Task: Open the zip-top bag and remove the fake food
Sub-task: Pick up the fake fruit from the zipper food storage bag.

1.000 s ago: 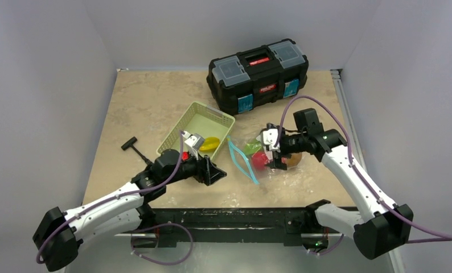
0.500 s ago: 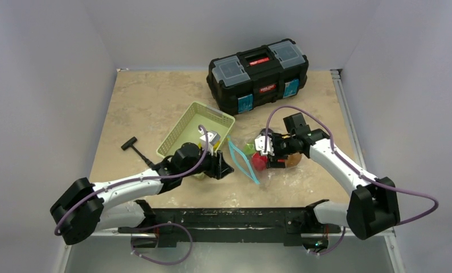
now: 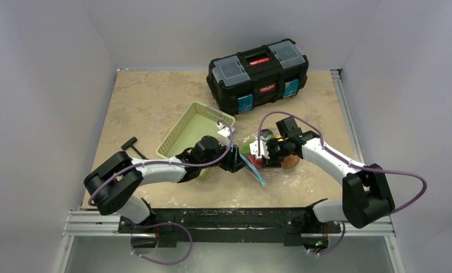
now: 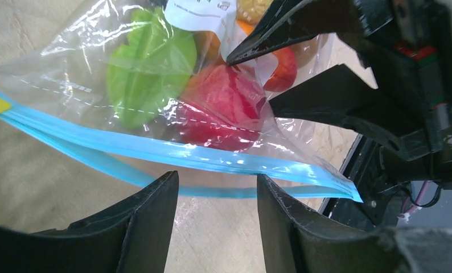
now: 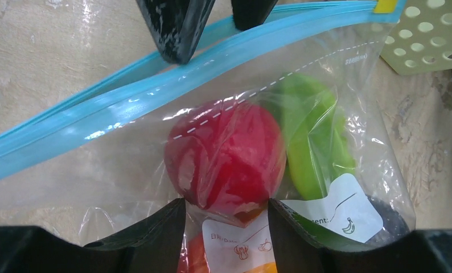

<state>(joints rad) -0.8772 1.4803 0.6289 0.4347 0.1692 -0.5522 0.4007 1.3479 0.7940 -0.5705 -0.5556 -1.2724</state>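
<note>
A beige marbled table fills the middle of the frame. At upper centre stands a black toolbox with grey lid compartments. Below and left of it a pale green lattice basket sits at a diagonal, and at left centre lies a small black T-shaped tool. Just right of the basket lies the crumpled zip-top bag, its teal strip slanting towards the lower right. The fake food shows inside: brown at right, green at upper left, red between. The left gripper meets the strip from the left and the right gripper meets the bag from the right. Their jaws are too small to read.
</note>
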